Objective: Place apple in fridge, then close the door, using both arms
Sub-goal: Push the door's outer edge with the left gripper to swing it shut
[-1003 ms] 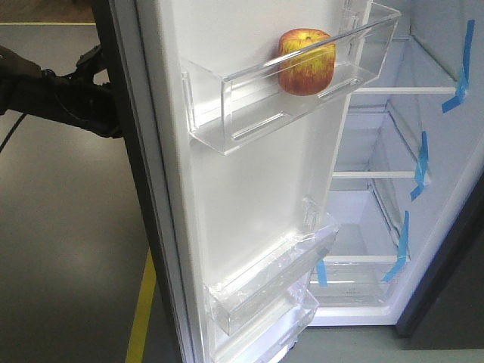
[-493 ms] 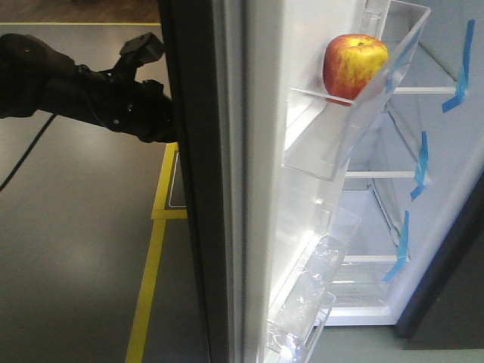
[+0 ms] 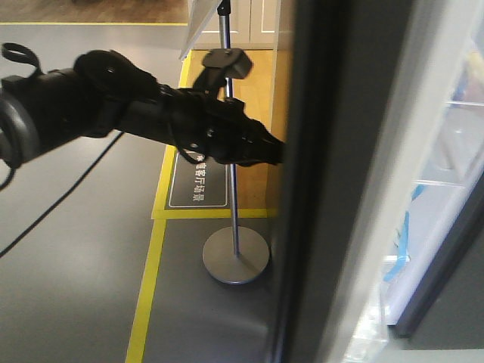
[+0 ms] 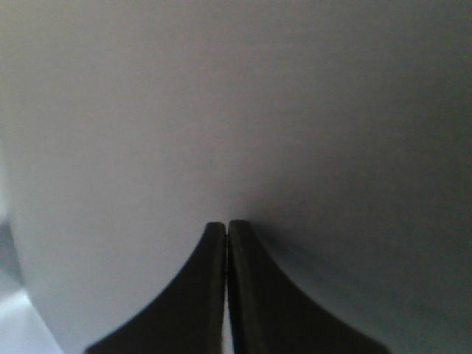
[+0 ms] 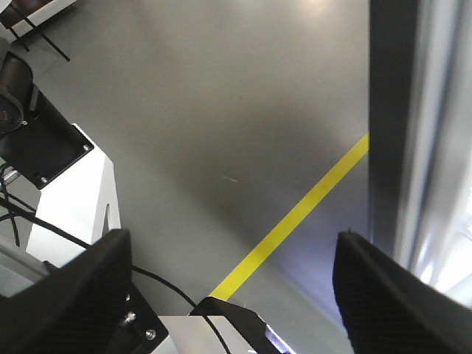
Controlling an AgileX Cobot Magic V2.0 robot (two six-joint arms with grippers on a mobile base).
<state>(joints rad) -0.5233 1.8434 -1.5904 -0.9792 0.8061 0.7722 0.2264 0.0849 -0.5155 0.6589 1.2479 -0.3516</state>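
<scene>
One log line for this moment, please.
left gripper: shut, tips at door face | right gripper: open, empty | apple: not visible | door: ajar

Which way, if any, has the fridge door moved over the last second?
Yes. The door has swung toward closing, its dark face sweeping right toward the fixed blue tape strips.

Door (image 3: 340, 151): swung well further toward the fridge (image 3: 463, 144). A second ago its white lining faced the camera; now mostly the dark grey and white edge and outer face show, blurred.

The apple and most of the clear bins are out of sight behind it. The open view of the shelves is reduced to a narrow strip at right.

Left arm (image 3: 136, 113): reaches further right, with the left gripper (image 3: 274, 153) at the door's outer face.

A floor stand (image 3: 235, 255) and floor sign (image 3: 198, 185) are newly in view.
</scene>
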